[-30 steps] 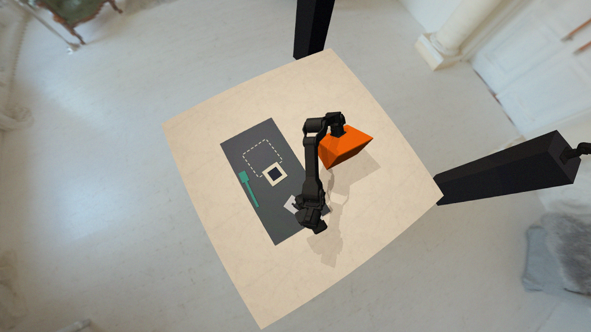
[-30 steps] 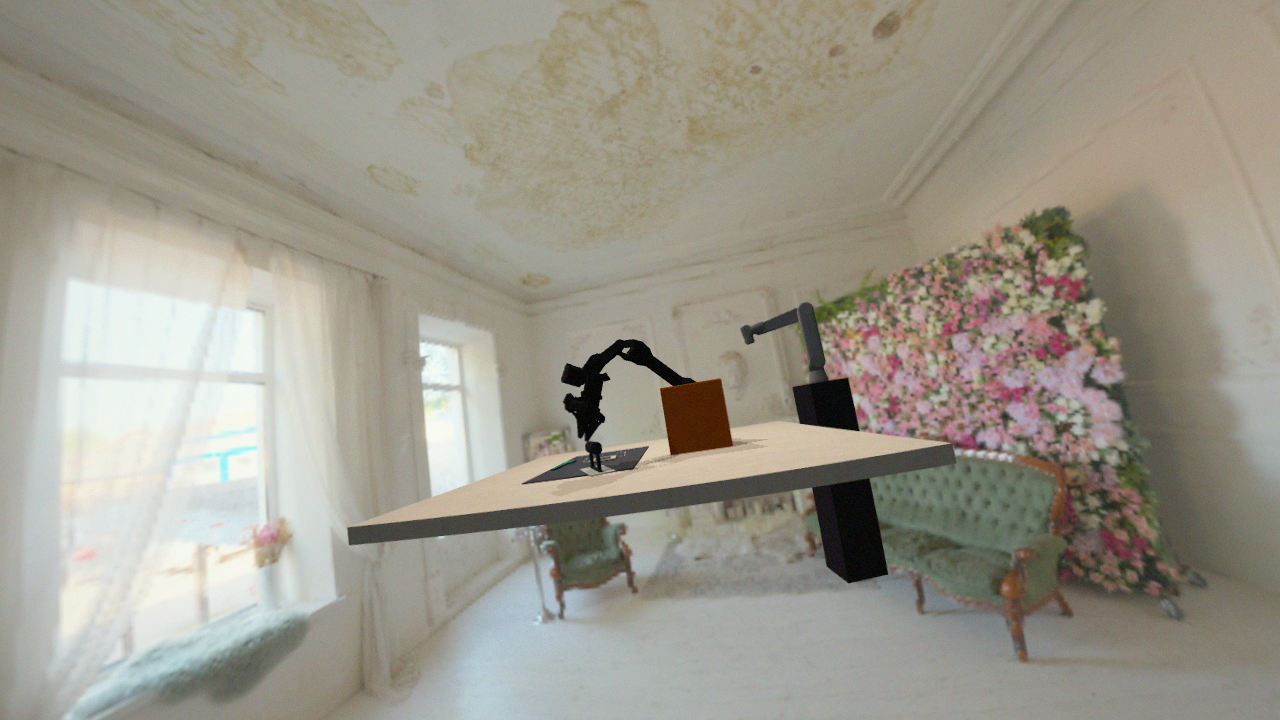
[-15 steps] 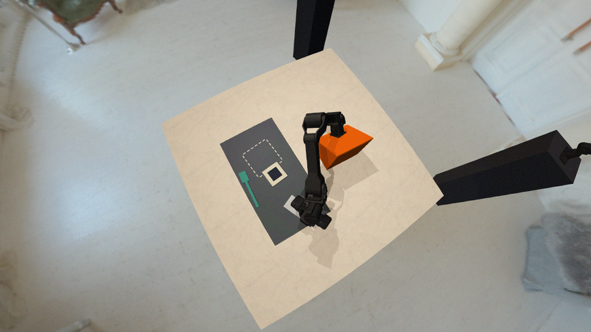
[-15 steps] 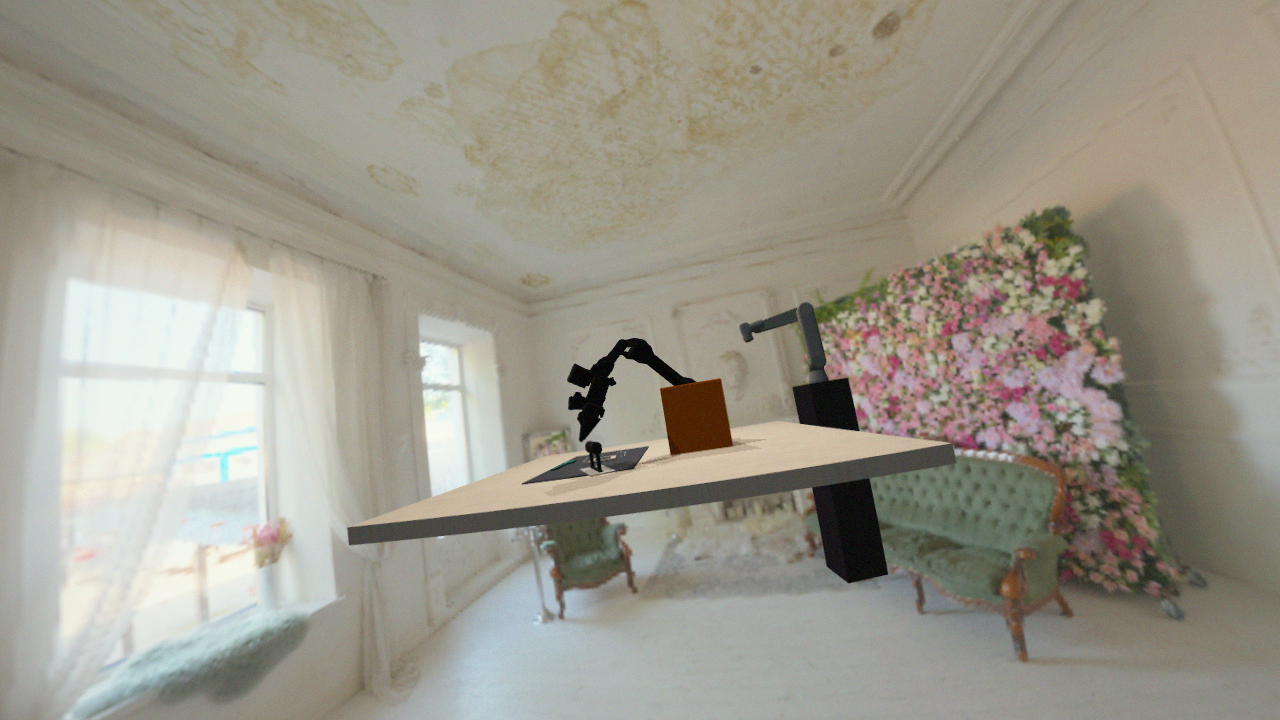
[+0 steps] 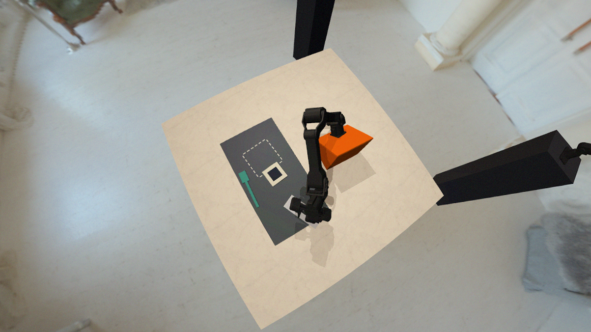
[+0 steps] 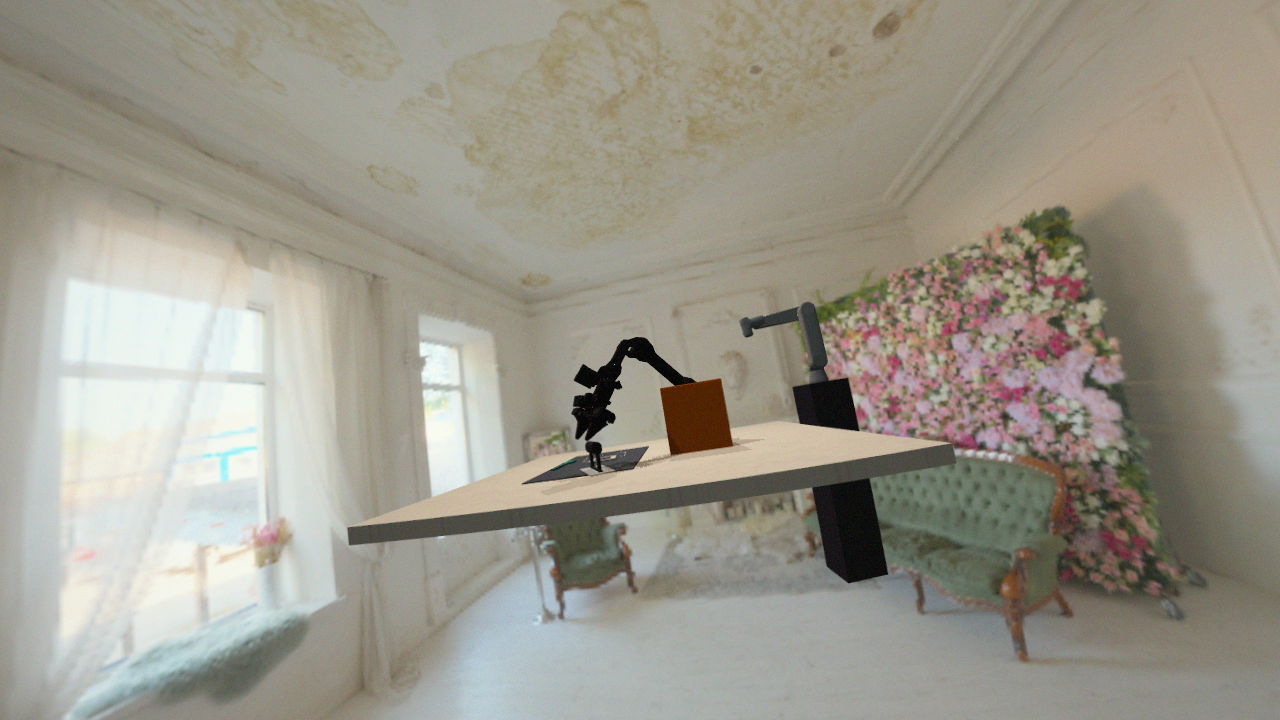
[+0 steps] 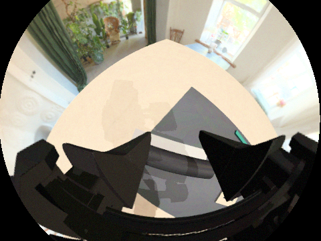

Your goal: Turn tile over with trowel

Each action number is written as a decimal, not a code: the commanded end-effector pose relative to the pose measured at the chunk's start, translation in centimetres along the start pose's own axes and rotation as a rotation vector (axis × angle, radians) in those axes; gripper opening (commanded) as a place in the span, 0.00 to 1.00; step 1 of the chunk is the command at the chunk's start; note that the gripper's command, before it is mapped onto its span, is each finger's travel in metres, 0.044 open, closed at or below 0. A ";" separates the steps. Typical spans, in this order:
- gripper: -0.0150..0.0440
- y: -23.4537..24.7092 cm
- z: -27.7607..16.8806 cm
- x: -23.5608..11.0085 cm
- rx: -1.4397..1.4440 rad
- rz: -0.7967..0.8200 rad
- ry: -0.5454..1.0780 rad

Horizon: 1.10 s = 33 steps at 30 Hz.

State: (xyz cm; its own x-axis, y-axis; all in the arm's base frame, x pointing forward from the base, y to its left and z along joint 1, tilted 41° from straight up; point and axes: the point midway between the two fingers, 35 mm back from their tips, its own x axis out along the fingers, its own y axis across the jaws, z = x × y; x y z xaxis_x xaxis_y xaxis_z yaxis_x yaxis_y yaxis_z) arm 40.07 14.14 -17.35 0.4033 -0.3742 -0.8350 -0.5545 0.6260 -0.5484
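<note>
Hovering gripper (image 7: 175, 161), jaws partly open and holding nothing, over trowel (image 7: 178, 166) on mat (image 5: 246, 201). Tile (image 5: 274, 174) overlaps dashed outline (image 5: 262, 157) corner, dark mark up.

Bright, even daylight fills all views. In the top view the arm (image 5: 315, 164) casts soft, pale shadows across the bench (image 5: 370, 232) toward its near corner; straight edges bow outward with wide-angle distortion. In the exterior view the room is softly blurred and the windows (image 6: 161, 447) glare white. The wrist view is a fisheye circle, black outside, its background out of focus.
</note>
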 end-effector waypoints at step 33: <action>0.76 -0.8 -6.3 -1.9 -1.132 -0.253 -0.116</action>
State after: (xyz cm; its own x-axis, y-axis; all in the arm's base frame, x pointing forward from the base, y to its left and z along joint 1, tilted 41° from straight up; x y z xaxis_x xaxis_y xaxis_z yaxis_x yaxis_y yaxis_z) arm 35.79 11.02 -15.85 0.6131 -0.2883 -0.7355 -0.7837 -0.3391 -0.5204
